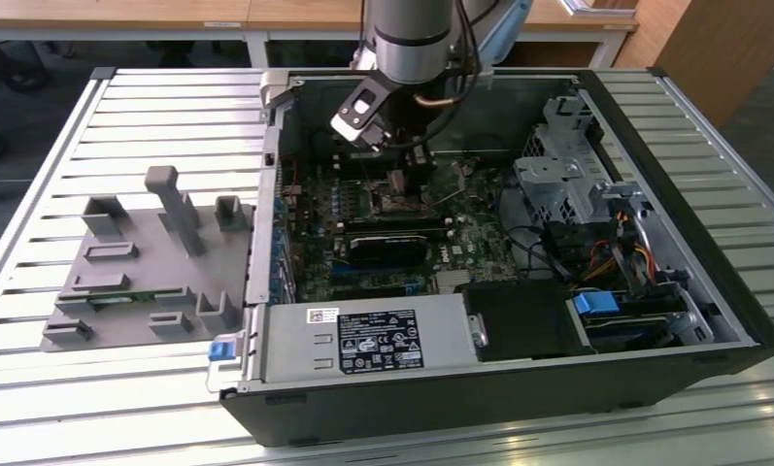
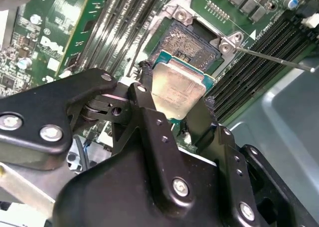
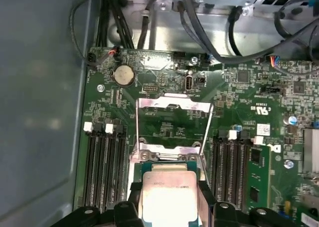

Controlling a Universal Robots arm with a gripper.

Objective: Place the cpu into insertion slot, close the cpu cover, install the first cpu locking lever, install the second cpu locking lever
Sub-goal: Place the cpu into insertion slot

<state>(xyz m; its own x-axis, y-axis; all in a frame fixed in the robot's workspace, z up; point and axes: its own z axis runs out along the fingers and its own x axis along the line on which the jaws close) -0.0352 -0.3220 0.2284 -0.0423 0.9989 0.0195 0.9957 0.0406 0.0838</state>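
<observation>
One cpu (image 2: 178,90) in your claw (image 2: 174,103): black fingers (image 2: 144,101) pinched on two opposite edges, silvery top facing camera in both wrist views. Chip held close over insertion slot (image 2: 192,40), not seated; slot open, dark contact field bare. Cpu cover (image 3: 173,105) swung up off slot, green board (image 3: 239,92) visible through its window. Thin locking lever (image 2: 274,60) sticks out free beside slot. In exterior view your claw sits upper centre of frame, inside open computer case (image 1: 490,408) on slatted desk (image 1: 166,107).
</observation>
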